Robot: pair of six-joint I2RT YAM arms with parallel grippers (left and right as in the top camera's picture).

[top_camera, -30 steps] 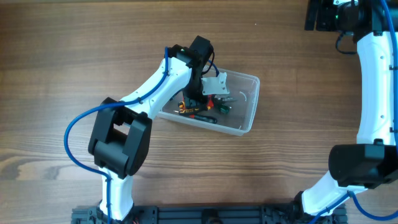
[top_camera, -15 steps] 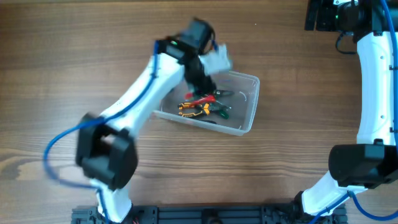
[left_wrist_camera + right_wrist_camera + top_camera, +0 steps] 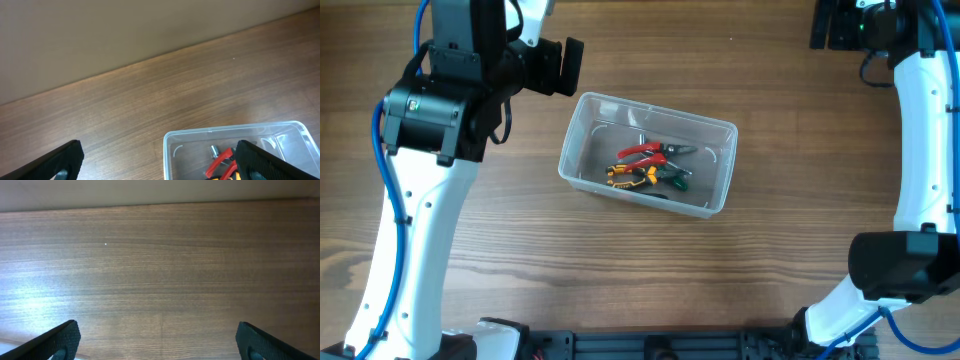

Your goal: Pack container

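Observation:
The container (image 3: 660,108) is a clear tub in the middle of the table. In it lie red-handled pliers (image 3: 650,152), yellow-and-black pliers (image 3: 632,176) and a green-handled tool (image 3: 676,179). My left gripper (image 3: 568,66) hangs above the table off the tub's far left corner, open and holding nothing. In the left wrist view its fingers (image 3: 60,160) stand wide apart, with the container's rim (image 3: 225,131) and the red handles (image 3: 222,161) low at the right. My right gripper (image 3: 832,26) is at the far right corner, open over bare wood (image 3: 159,347).
The right arm's white links (image 3: 920,130) run down the table's right side. The left arm (image 3: 415,220) stands along the left side. A plain wall (image 3: 100,35) rises behind the table's far edge.
My left gripper has opened and pulled up out of the container toward the far left. The tools stay in the tub. The right arm has not moved.

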